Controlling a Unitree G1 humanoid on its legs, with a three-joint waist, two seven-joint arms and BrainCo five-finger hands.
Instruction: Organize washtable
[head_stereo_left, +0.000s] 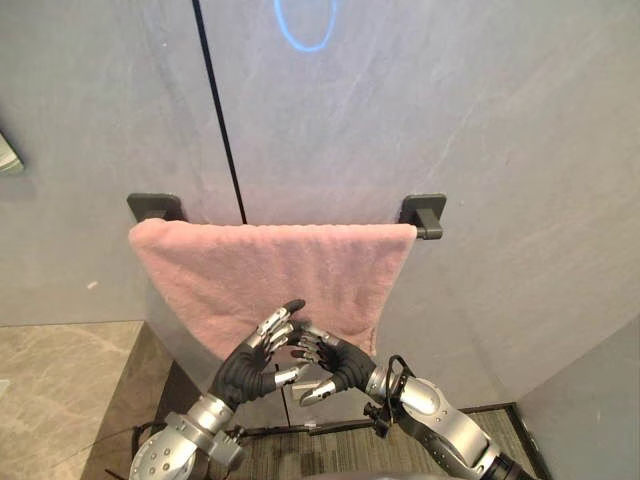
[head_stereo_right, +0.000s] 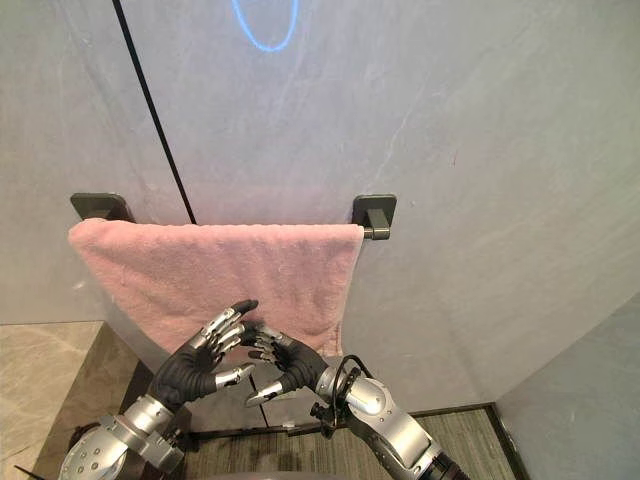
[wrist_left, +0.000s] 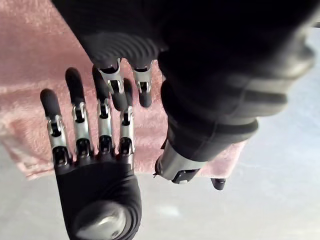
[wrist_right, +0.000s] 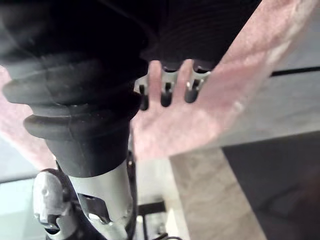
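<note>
Head pair, close wrist cameras, all facing towel (head_stereo_left: 270, 270)

A bathroom: pink towel (head_stereo_left: 270, 275) on a wall-mounted rail (head_stereo_left: 422, 213), grey stone-look wall (head_stereo_left: 500, 130).

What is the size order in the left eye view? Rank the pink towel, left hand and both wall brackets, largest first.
1. pink towel
2. left hand, though it is nearer the camera
3. right bracket and left bracket look alike; not ranked
</note>
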